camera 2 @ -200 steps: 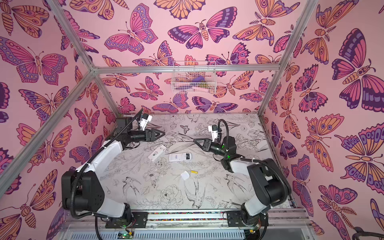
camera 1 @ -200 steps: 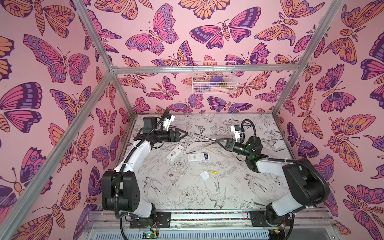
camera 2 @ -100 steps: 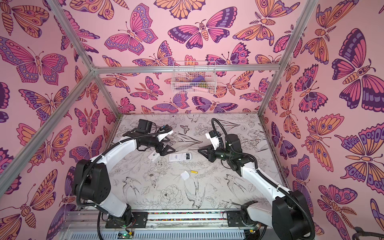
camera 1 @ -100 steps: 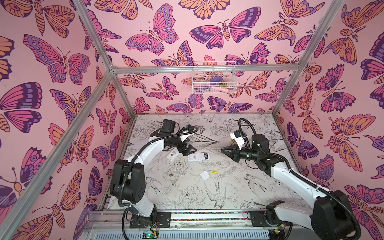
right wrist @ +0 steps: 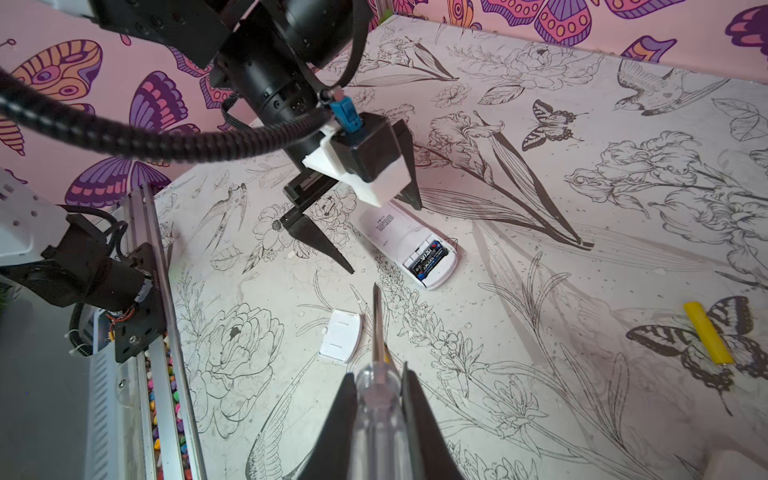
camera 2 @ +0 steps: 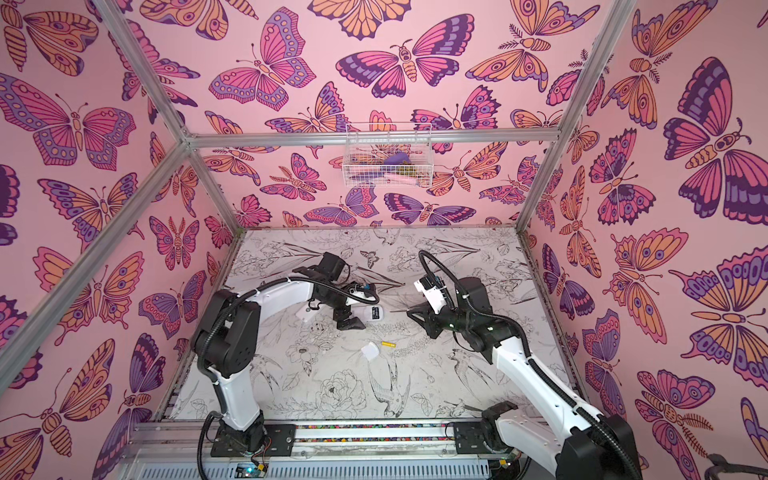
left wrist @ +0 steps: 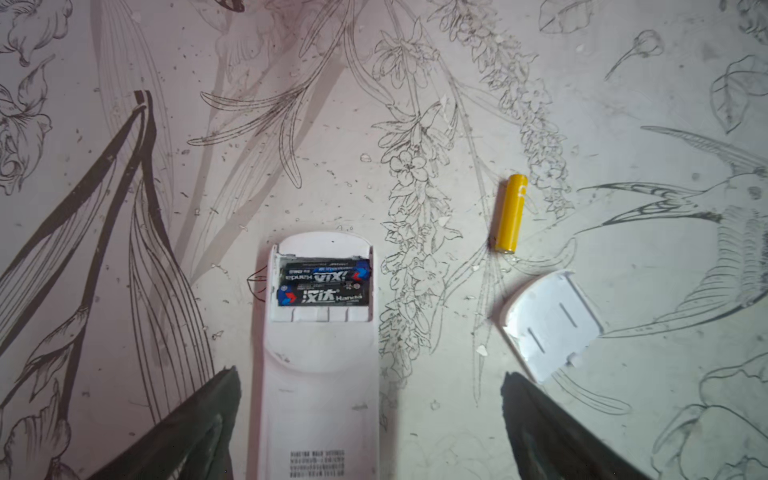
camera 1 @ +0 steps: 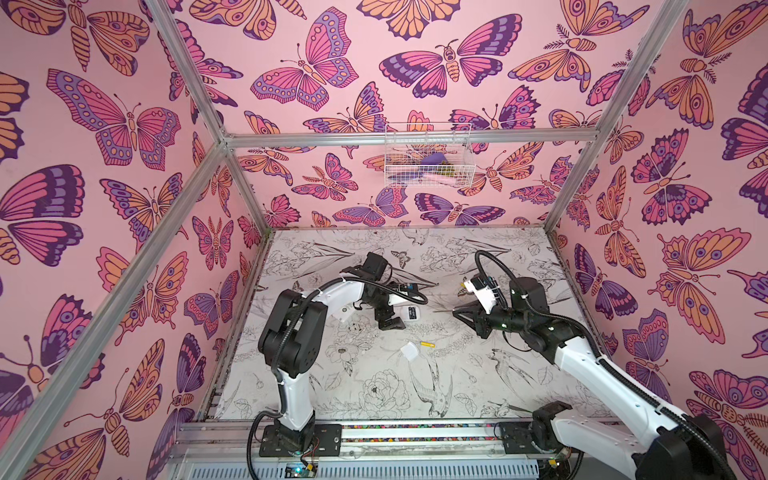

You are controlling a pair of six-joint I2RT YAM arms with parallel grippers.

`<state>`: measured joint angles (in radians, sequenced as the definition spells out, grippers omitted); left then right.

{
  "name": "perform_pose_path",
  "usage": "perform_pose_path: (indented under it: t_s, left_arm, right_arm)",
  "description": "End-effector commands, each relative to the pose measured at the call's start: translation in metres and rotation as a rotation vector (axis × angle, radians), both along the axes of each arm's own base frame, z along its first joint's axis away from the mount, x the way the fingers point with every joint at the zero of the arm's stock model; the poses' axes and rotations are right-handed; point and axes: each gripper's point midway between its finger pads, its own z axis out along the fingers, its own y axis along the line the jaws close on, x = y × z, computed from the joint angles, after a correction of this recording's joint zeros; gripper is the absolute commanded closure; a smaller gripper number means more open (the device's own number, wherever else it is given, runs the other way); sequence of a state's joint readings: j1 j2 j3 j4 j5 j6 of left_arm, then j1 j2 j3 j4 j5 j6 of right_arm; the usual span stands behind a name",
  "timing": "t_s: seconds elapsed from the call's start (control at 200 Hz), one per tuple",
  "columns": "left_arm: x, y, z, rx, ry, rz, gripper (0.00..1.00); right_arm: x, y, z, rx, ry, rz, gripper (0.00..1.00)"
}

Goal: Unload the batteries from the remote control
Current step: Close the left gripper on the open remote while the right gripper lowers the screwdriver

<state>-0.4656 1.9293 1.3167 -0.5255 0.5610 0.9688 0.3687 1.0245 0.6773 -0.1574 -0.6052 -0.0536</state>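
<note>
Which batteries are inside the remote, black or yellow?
The two black batteries, side by side in the open remote; a yellow battery lies loose on the table.

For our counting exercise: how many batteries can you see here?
4: two black batteries in the remote's open compartment, one yellow battery beside the loose cover, a second yellow battery apart on a butterfly drawing. Others may be hidden.

Both top views are bright, even and saturated; wide-angle distortion splays the frame bars (camera 1: 411, 139). The left wrist view is softer lit, the surface (left wrist: 415, 104) tinted pink to greenish, the left gripper (left wrist: 370, 372) dark and blurred. In the right wrist view the near screwdriver (right wrist: 379, 407) is blurred; shadows are faint and broad.
</note>
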Motion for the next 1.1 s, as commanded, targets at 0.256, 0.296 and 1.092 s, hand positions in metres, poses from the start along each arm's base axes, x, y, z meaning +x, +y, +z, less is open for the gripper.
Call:
perform_pose_path:
  t_s: [0.256,0.296,1.092]
  left_arm:
    - [0.013,-0.012,-0.032,0.112,-0.028,-0.043,0.00]
    - [0.013,-0.013,-0.036,0.131,-0.032,-0.048,0.01]
    - [-0.024,0.033,-0.044,0.329,-0.032,-0.032,0.44]
  right_arm:
    - [-0.013,0.000,-0.018,-0.056,-0.024,0.034,1.00]
    - [-0.014,0.001,-0.018,-0.058,-0.015,0.035,1.00]
    - [-0.025,0.016,-0.027,-0.120,-0.035,0.129,1.00]
